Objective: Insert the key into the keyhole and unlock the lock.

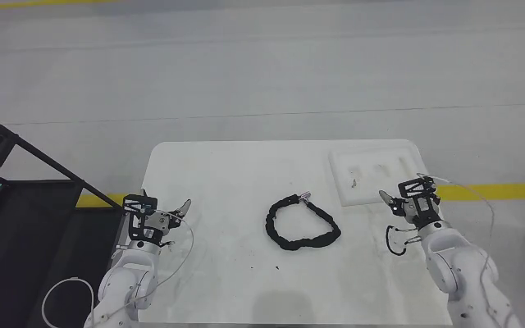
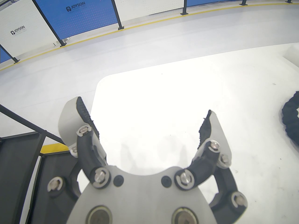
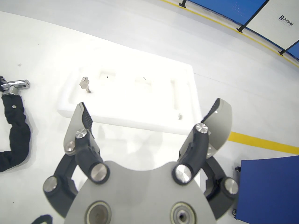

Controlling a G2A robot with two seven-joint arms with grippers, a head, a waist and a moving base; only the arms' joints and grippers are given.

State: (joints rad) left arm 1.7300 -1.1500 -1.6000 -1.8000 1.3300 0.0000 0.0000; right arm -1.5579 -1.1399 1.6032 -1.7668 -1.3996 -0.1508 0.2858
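the key (image 3: 84, 84) stands blade-down in the white foam tray (image 3: 192, 89), head raised, likely so it can be pinched from above. the chain lock (image 1: 301, 223) lies looped at the middle of the table (image 1: 213, 172), its metal cylinder (image 3: 17, 85) facing the tray. the right gripper (image 3: 149, 104) hovers near the tray, jaws spread, empty. the left gripper (image 2: 144, 115) is likewise spread and empty, well apart from the lock.

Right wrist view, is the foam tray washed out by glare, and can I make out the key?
Right wrist view: yes, glare bleaches the foam tray, its recesses barely showing, yet the key stands out darker. Left wrist view: the table glares white too.
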